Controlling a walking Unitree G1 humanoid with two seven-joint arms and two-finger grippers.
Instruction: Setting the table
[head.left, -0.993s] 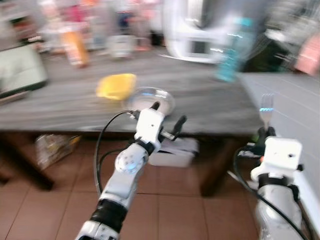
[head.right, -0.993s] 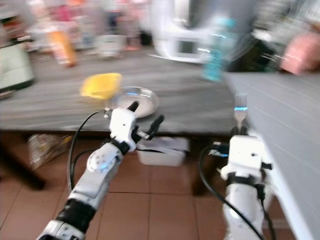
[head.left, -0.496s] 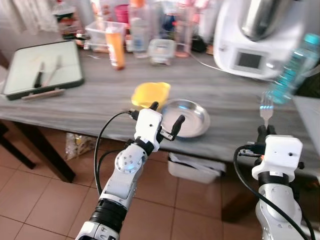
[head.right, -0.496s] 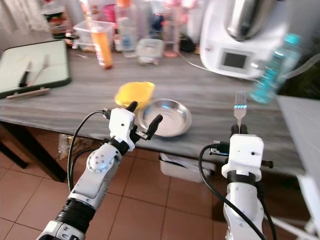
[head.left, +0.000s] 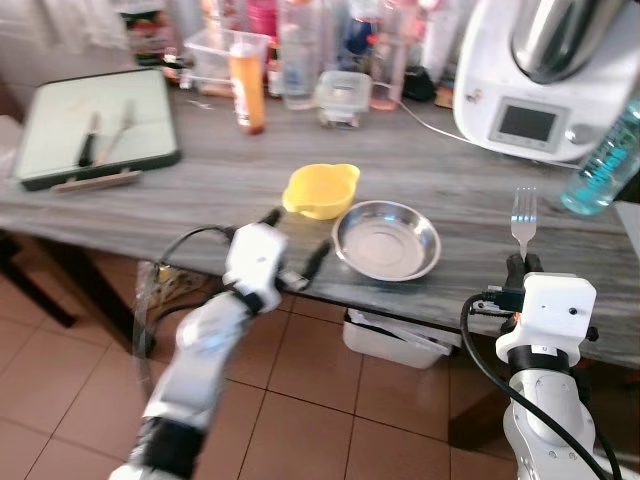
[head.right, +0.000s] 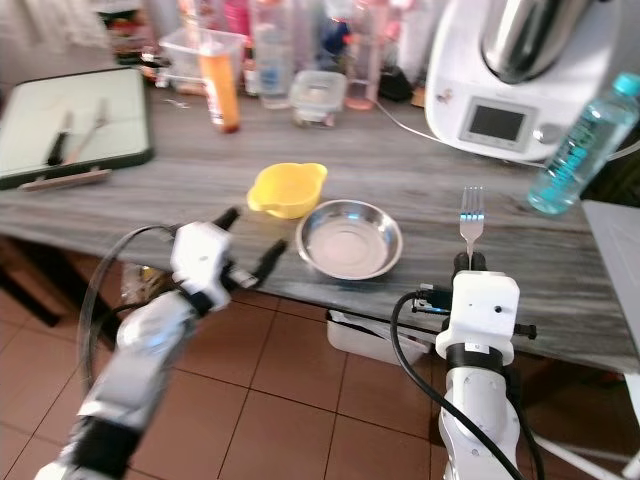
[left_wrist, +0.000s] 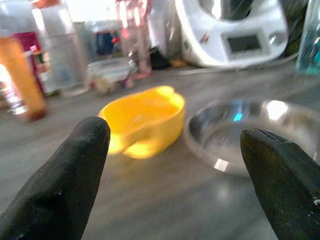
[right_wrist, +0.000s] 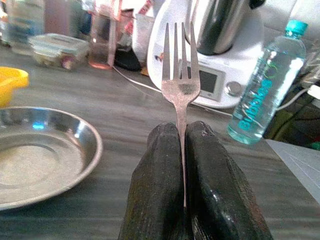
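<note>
Grey wood-grain table on dark legs, terracotta floor tiles, white storage box underneath

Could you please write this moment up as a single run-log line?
right claw: shut on fork, tines up | left claw: open, near table edge | steel plate beside yellow bowl

Grey wood-grain table, carrying a yellow bowl just beside a steel dish near the front edge. Held a green-rimmed tray at the left end, an orange bottle, a lidded container, a white kitchen appliance and a water bottle at the right.
</note>
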